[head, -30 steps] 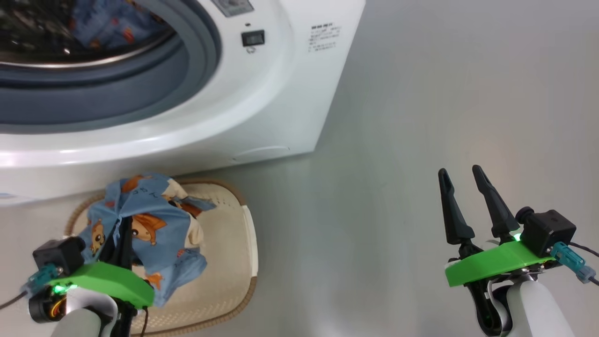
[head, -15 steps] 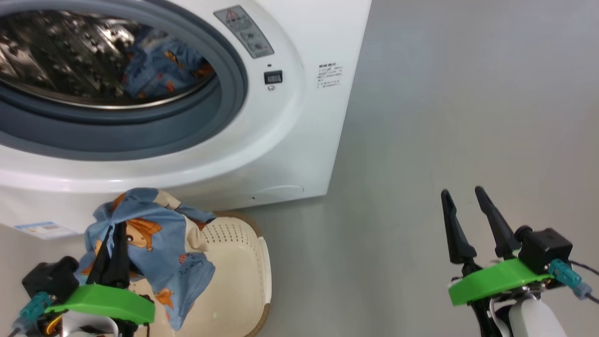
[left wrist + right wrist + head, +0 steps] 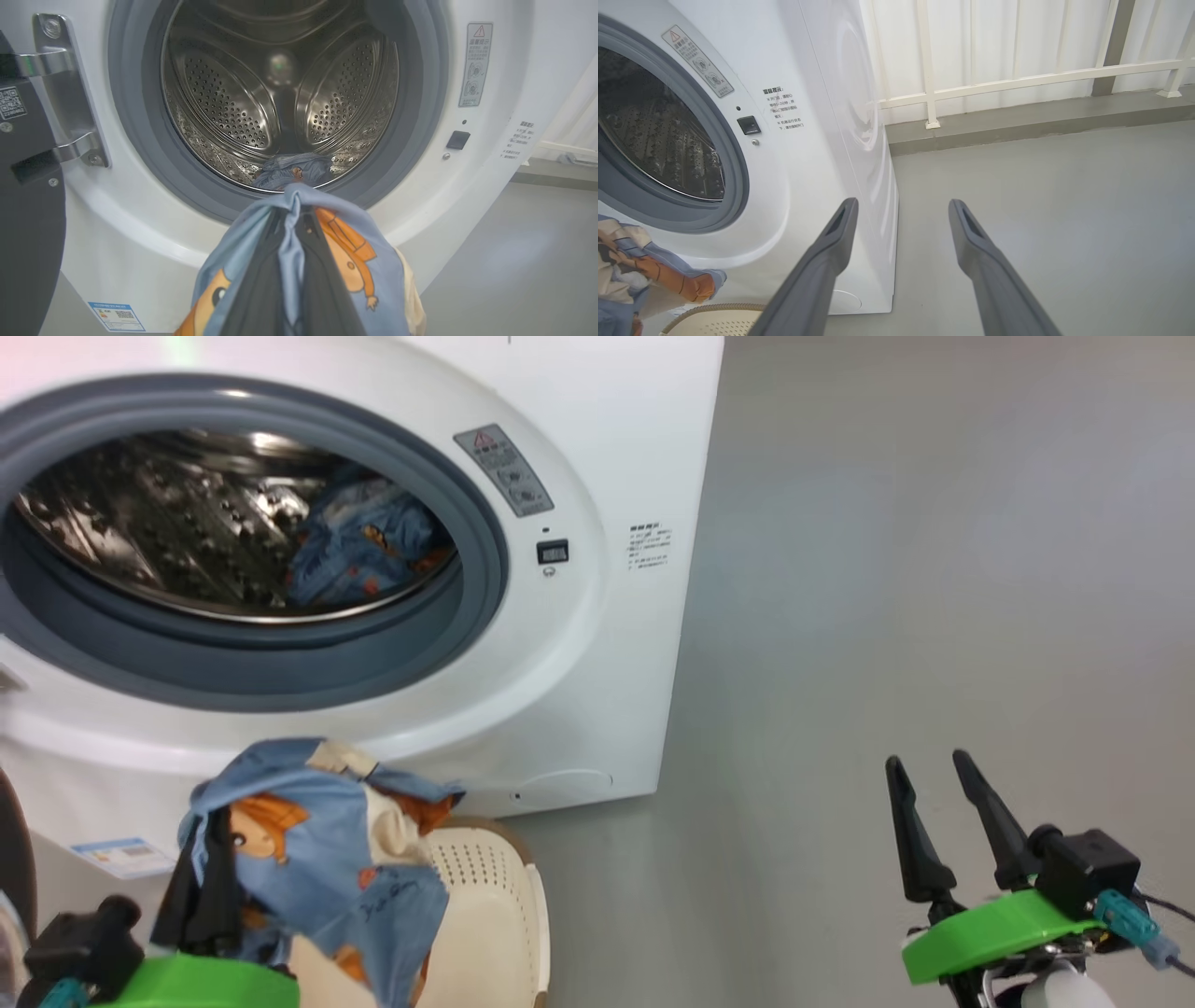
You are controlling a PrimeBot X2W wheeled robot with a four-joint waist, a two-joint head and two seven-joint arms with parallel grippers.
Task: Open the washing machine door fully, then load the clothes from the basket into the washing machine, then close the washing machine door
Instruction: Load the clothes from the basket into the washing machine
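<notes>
Left tool (image 3: 293, 219), clamped on clothes (image 3: 317, 859), raised off basket (image 3: 495, 905) toward washing machine (image 3: 597, 663) mouth; insertion next. Right tool (image 3: 929, 765) spread, idle.

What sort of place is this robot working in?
Probably a home laundry corner, perhaps on a balcony or in a utility area. A white front-loading washing machine stands on a plain grey floor, a perforated basket sits in front of it, and a white railing runs behind.
</notes>
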